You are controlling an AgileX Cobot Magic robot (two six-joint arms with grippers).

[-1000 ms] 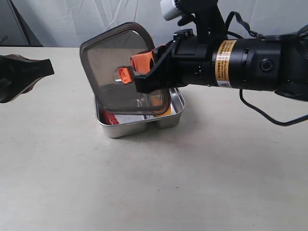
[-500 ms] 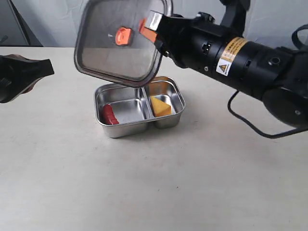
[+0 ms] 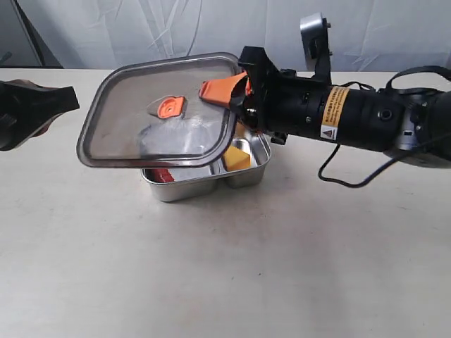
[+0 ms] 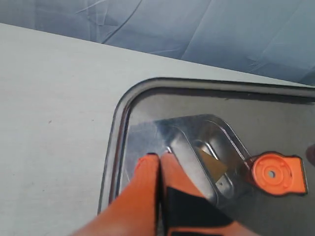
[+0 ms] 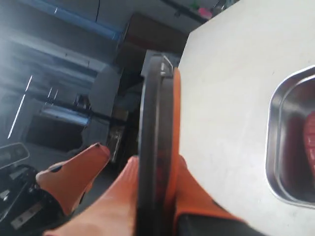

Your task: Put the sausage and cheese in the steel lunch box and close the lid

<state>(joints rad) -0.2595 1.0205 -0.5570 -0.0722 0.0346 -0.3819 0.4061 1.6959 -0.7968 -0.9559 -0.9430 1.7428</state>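
Right gripper (image 3: 227, 91) clamps lid (image 3: 158, 120) rim above steel lunch box (image 3: 204, 186). Left gripper (image 4: 158, 160) closed, empty — I read that from wrist view only.

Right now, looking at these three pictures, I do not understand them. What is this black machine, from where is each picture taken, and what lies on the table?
It is a robot with two arms, each ending in an orange-fingered gripper. The wide picture comes from a camera off the arms; the other two from wrist cameras. On the pale table stands a shiny steel lunch box: a small red sausage in its larger compartment, a yellow-orange cheese wedge in the smaller. The right gripper pinches the edge of a dark translucent lid, holding it tilted above the box, not closed. The left gripper is shut, empty, off to the side.
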